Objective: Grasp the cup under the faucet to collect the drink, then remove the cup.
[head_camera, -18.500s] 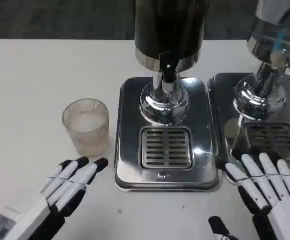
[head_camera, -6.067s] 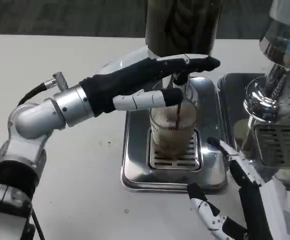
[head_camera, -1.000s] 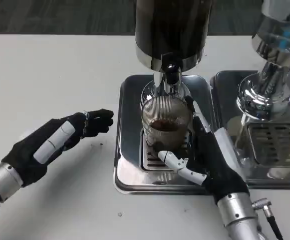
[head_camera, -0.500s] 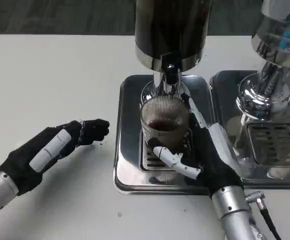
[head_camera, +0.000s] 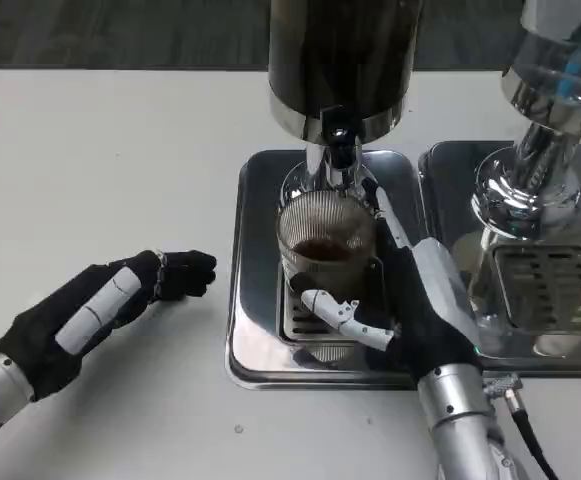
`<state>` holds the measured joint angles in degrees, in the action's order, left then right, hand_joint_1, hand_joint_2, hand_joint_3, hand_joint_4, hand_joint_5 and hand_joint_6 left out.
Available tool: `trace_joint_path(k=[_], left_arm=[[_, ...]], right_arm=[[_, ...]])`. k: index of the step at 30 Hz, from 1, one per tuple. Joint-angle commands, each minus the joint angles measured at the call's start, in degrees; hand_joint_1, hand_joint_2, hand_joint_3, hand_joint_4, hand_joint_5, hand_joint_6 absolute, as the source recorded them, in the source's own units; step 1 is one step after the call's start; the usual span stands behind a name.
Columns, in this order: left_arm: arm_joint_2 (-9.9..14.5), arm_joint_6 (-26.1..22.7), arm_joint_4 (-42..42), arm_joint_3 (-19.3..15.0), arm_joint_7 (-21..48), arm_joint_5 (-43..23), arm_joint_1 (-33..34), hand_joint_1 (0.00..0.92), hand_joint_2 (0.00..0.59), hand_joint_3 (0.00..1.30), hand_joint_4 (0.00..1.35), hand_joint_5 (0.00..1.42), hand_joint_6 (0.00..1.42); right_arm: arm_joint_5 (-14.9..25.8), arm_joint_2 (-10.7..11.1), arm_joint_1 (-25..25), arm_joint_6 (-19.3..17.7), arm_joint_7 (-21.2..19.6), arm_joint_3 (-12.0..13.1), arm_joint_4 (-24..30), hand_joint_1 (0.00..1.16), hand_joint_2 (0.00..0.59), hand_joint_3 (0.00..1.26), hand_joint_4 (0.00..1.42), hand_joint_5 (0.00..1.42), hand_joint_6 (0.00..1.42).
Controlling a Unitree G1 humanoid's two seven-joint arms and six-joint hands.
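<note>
White table (head_camera: 100,150), right hand (head_camera: 410,300) wrapped around cup (head_camera: 325,245), left hand (head_camera: 100,305) curled.

White table (head_camera: 120,150): your work surface, plain and matte, with a few small dark specks (head_camera: 238,430) near its front edge. Directly on it you have two steel drip trays side by side. The nearer tray (head_camera: 255,270) sits at centre and carries a slotted grate; the second tray (head_camera: 450,215) lies just beside it on your right.
</note>
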<state>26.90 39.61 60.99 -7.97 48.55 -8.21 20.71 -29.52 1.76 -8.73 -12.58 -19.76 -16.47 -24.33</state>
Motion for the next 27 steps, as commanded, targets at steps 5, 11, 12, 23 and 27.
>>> trace_joint_path(k=[5, 11, 12, 23, 27], left_arm=[[1.0, 0.2, -0.7, -0.2, -0.4, 0.3, -1.2, 0.0, 0.12, 0.34, 0.29, 0.25, 0.14], [1.0, 0.0, -0.7, -0.1, -0.5, 0.4, -1.5, 0.0, 0.113, 0.35, 0.3, 0.27, 0.15], [1.0, 0.0, -0.7, -0.1, -0.5, 0.4, -1.6, 0.0, 0.113, 0.35, 0.3, 0.27, 0.15], [1.2, -0.1, -1.1, 0.0, -0.5, 0.5, -2.2, 0.0, 0.113, 0.35, 0.31, 0.28, 0.16], [1.3, -0.1, -1.2, 0.1, -0.5, 0.5, -2.3, 0.0, 0.121, 0.35, 0.32, 0.28, 0.17]], right_arm=[[-1.0, -1.3, 0.8, 0.4, -2.8, -1.6, -1.1, 0.63, 0.214, 0.16, 0.21, 0.29, 0.47], [-1.4, -1.8, 1.0, -0.6, -5.7, -2.6, -2.3, 0.64, 0.212, 0.23, 0.31, 0.41, 0.64], [-1.4, -1.9, 1.0, -0.8, -6.3, -2.8, -2.7, 0.64, 0.212, 0.25, 0.31, 0.41, 0.65], [-3.4, -3.1, 1.5, -3.7, -15.4, -3.9, -5.7, 0.64, 0.212, 0.31, 0.4, 0.53, 0.81], [-4.1, -3.3, 1.7, -4.5, -18.6, -4.3, -6.0, 0.64, 0.214, 0.32, 0.42, 0.56, 0.88]])
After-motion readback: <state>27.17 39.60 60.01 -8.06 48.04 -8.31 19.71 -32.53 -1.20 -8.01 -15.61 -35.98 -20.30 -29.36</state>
